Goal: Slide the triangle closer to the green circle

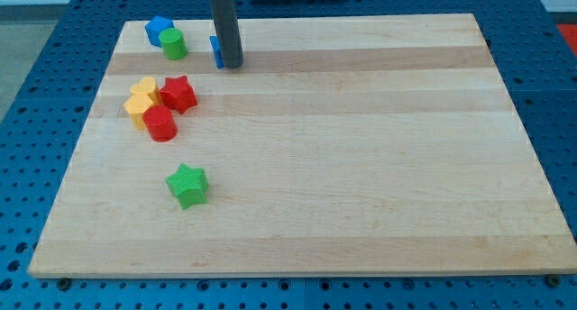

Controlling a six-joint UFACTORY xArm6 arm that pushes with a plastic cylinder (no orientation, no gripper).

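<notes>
A green circle block (pixel 173 44) stands near the view's top left of the wooden board (pixel 361 166). A blue block (pixel 159 29) touches it on its upper left. My rod comes down from the view's top, and my tip (pixel 231 65) rests on the board to the right of the green circle. A small blue block, likely the triangle (pixel 216 51), peeks out from behind the rod's left side, mostly hidden by it. It seems to touch the rod.
A cluster at the left holds a red star (pixel 178 93), a red cylinder (pixel 160 123) and two yellow blocks (pixel 140 100). A green star (pixel 187 185) lies lower down. Blue perforated table surrounds the board.
</notes>
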